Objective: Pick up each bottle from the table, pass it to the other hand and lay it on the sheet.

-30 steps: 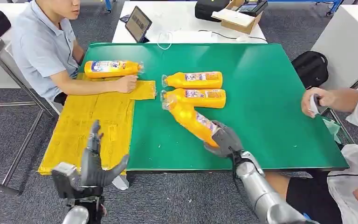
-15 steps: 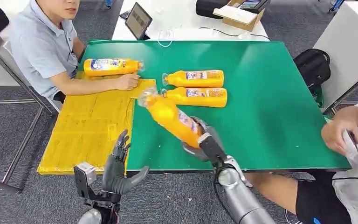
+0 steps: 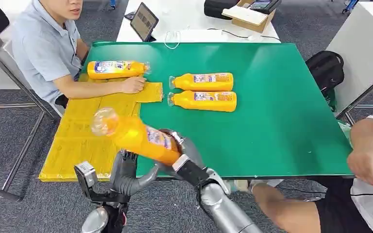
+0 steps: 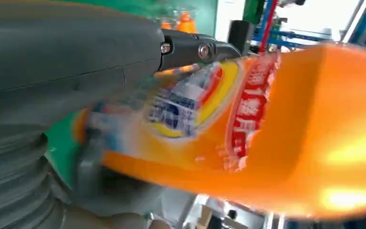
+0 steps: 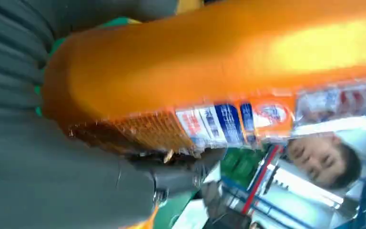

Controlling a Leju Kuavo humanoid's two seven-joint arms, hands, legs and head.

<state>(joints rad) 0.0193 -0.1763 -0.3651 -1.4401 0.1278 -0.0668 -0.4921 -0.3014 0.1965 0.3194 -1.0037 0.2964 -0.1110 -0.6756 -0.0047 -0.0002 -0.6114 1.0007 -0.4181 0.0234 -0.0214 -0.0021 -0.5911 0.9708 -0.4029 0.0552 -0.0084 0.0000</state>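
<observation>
My right hand (image 3: 187, 155) grips the base end of an orange bottle (image 3: 136, 136) and holds it in the air, cap end toward the left, over the table's front left corner. In the right wrist view the bottle (image 5: 219, 71) lies across that hand (image 5: 52, 181). My left hand (image 3: 126, 174) is right under the bottle with fingers spread upward; its wrist view has the bottle (image 4: 276, 129) close before the thumb (image 4: 66, 52). The yellow sheet (image 3: 85, 131) covers the table's left side, with one bottle (image 3: 115, 69) lying at its far end. Two more bottles (image 3: 202, 81) (image 3: 204, 101) lie on the green table (image 3: 281, 107).
A seated person (image 3: 43, 48) at the left rests a hand (image 3: 132, 85) on the sheet's far part. Another person's arm (image 3: 369, 155) is at the right edge. A tablet (image 3: 144, 23) and a box stand on the white table behind. A black bag (image 3: 326, 68) lies on the floor.
My right hand has lifted the bottle off the table and carried it left toward my left hand, which has shifted level beneath it. The person at the right drew back.
</observation>
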